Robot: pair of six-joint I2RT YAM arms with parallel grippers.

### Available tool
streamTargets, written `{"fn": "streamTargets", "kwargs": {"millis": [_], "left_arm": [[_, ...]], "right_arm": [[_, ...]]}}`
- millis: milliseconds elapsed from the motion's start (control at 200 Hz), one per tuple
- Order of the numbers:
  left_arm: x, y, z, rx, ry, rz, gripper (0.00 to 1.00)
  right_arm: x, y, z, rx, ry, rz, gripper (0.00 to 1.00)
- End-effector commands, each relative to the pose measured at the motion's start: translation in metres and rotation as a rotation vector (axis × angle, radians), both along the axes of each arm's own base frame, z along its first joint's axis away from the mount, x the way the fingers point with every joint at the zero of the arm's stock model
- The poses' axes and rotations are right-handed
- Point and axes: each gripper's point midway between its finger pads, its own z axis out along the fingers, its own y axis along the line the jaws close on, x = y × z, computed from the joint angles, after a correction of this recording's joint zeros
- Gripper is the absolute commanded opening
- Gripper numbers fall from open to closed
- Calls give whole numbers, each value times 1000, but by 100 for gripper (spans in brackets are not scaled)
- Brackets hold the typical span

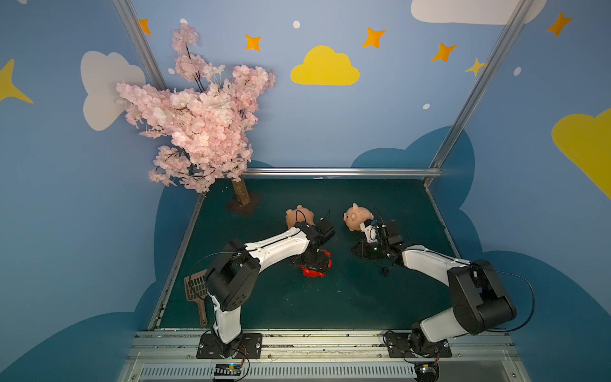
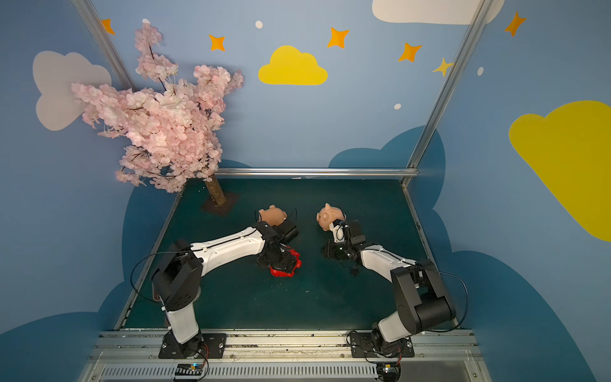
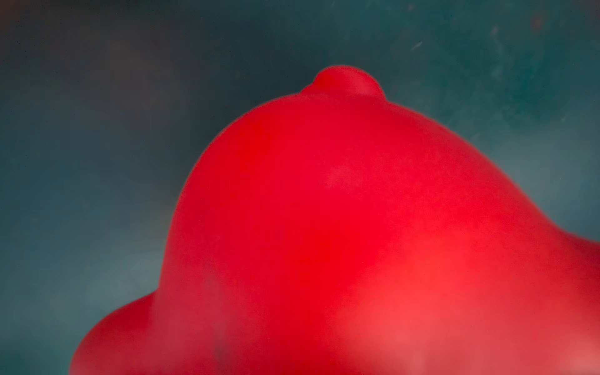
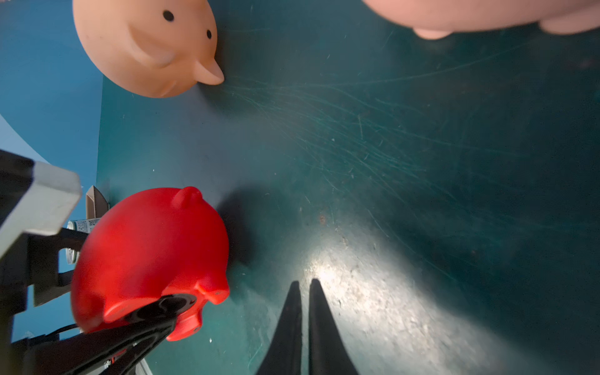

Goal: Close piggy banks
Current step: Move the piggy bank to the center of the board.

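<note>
A glossy red piggy bank [image 1: 312, 273] [image 4: 146, 246] lies mid-mat under my left gripper [image 1: 314, 264], and it fills the left wrist view [image 3: 324, 227]. One left finger [image 4: 136, 334] lies across a dark round plug [image 4: 172, 303] in the pig's belly; the other finger is hidden behind the pig. Two peach-pink piggy banks sit farther back, one [image 1: 299, 215] [image 4: 146, 45] just past the left wrist and one [image 1: 357, 216] [image 4: 487, 13] beside the right wrist. My right gripper [image 4: 305, 284] [image 1: 355, 248] is shut and empty, low over the bare mat to the right of the red pig.
A pink blossom tree [image 1: 198, 125] stands on a brown base [image 1: 243, 205] at the back left corner. A brown slotted scoop [image 1: 196, 287] lies at the mat's left edge by the left arm. A small dark object [image 1: 385, 271] lies under the right forearm. Metal rails border the mat.
</note>
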Motion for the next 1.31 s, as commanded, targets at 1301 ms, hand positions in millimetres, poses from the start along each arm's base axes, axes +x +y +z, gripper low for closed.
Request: {"fn": "streamTargets", "kwargs": {"millis": [1301], "left_arm": [[213,-46,17,22,-336,194,83]], "right_arm": [[-8,-89,66,27,-43,-338,10]]}}
